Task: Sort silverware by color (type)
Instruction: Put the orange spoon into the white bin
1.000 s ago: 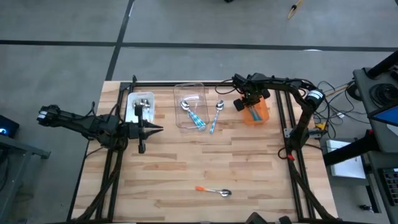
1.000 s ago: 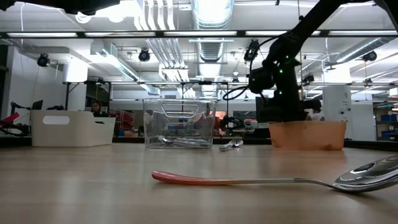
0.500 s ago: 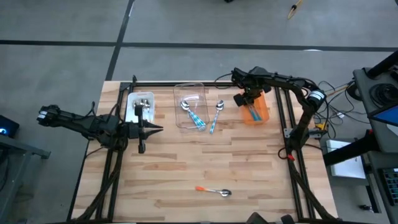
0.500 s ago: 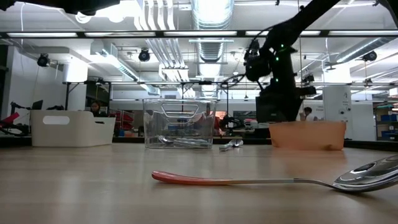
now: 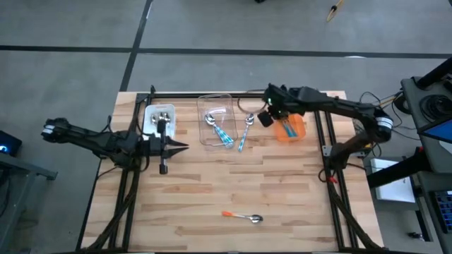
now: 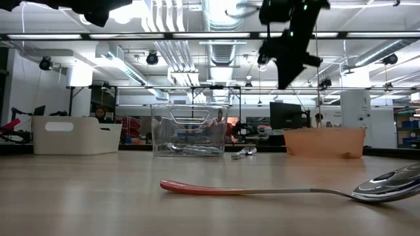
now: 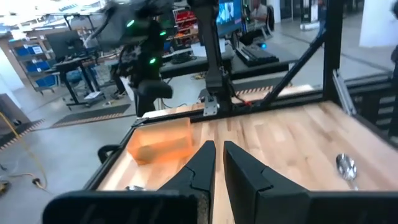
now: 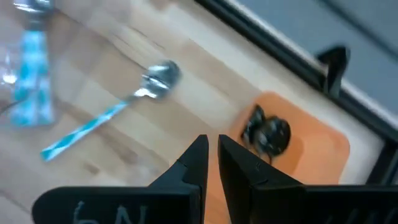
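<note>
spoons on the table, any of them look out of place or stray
Two lie outside the bins. An orange-handled spoon sits alone near the table's front edge, far from the orange bin. A blue-handled spoon lies on bare wood between the clear bin and the orange bin.

Overhead camera is looking straight down on the whole table. Low camera is sitting at tabletop level, facing across to the orange bin. Both wrist cameras are looking close past their own fingers, sharing that bin.
</note>
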